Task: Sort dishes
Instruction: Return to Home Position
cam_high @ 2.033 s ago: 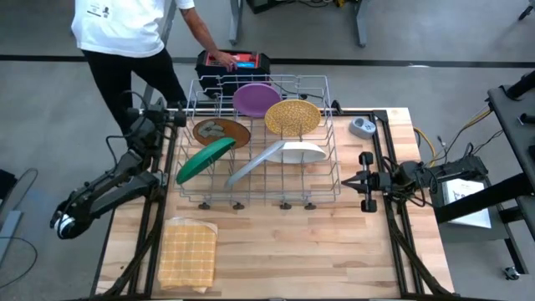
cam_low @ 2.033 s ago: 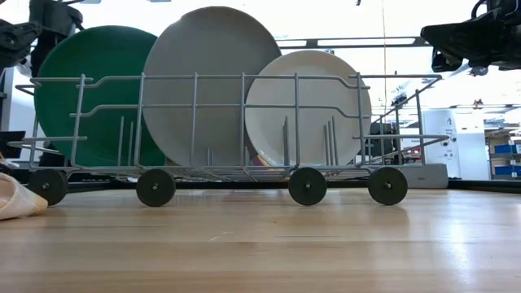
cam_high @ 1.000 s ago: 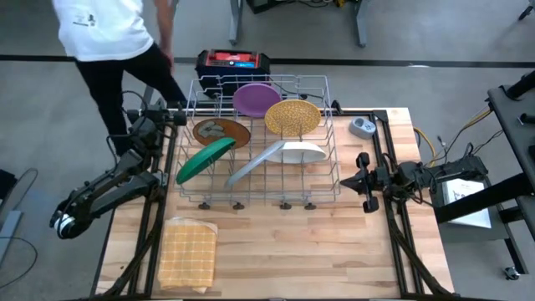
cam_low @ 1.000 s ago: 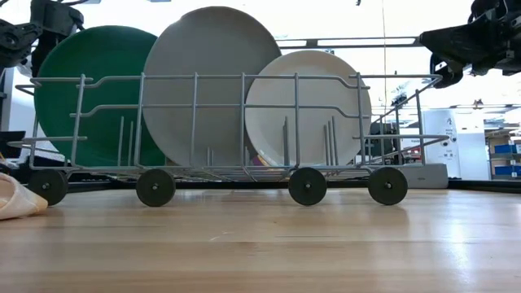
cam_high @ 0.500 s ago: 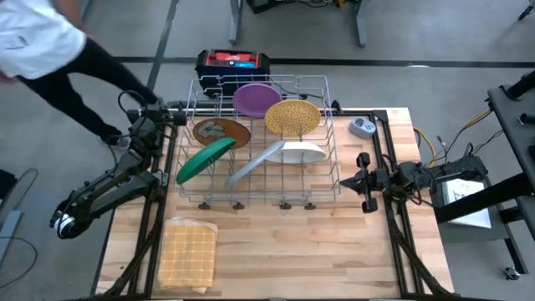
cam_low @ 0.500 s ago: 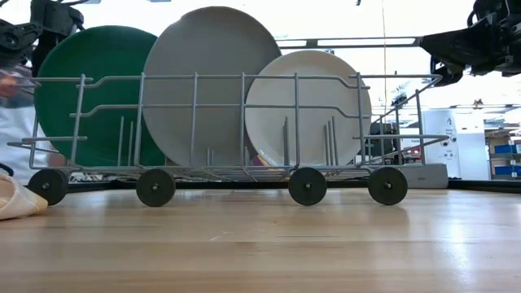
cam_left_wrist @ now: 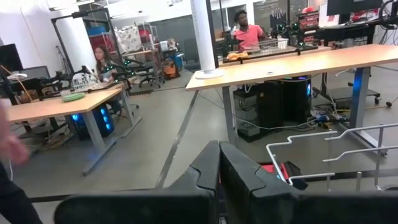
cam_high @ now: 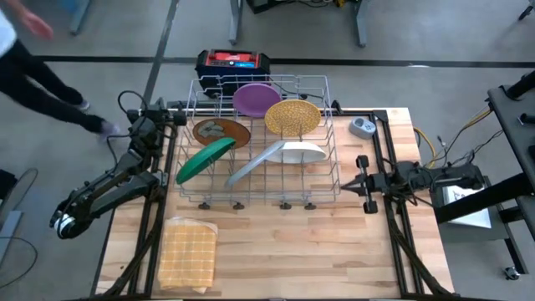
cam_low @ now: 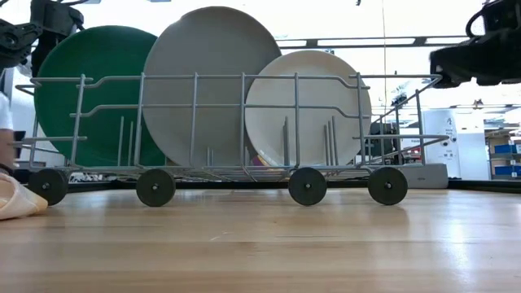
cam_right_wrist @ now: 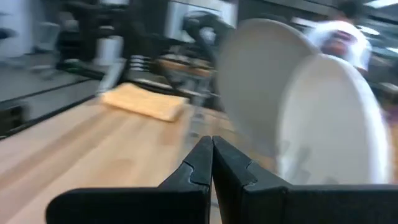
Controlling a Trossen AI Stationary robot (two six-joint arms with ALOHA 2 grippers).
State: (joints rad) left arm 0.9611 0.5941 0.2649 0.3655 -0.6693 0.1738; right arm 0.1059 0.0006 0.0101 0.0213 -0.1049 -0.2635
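Six plates stand on edge between the tines of a wire dish rack [cam_high: 334, 180] in the middle of the table: purple [cam_high: 257, 98], yellow speckled [cam_high: 292, 117], brown with grey blotches [cam_high: 221, 131], green [cam_high: 206, 159], grey [cam_high: 255, 163] and white [cam_high: 301, 152]. The low view shows the green [cam_low: 89, 89], grey [cam_low: 207, 81] and white [cam_low: 317, 106] ones. My left gripper [cam_high: 155, 113] is shut near the rack's far left corner. Beside the rack's right end my right gripper [cam_high: 362, 182] is also shut, pointing at the grey [cam_right_wrist: 261, 81] and white [cam_right_wrist: 329, 124] plates.
A tan waffle-patterned cloth [cam_high: 188, 251] lies at the table's near left. A small round grey-blue gadget [cam_high: 362, 127] sits at the far right. A red and black box [cam_high: 234, 63] stands behind the rack. A person [cam_high: 33, 50] is on the floor past the far left corner.
The person has walked away from the red box toward the left, out past the table's far left corner. My right gripper has turned about its wrist beside the rack's right end and sunk a little in the low view. The plates have stayed put.
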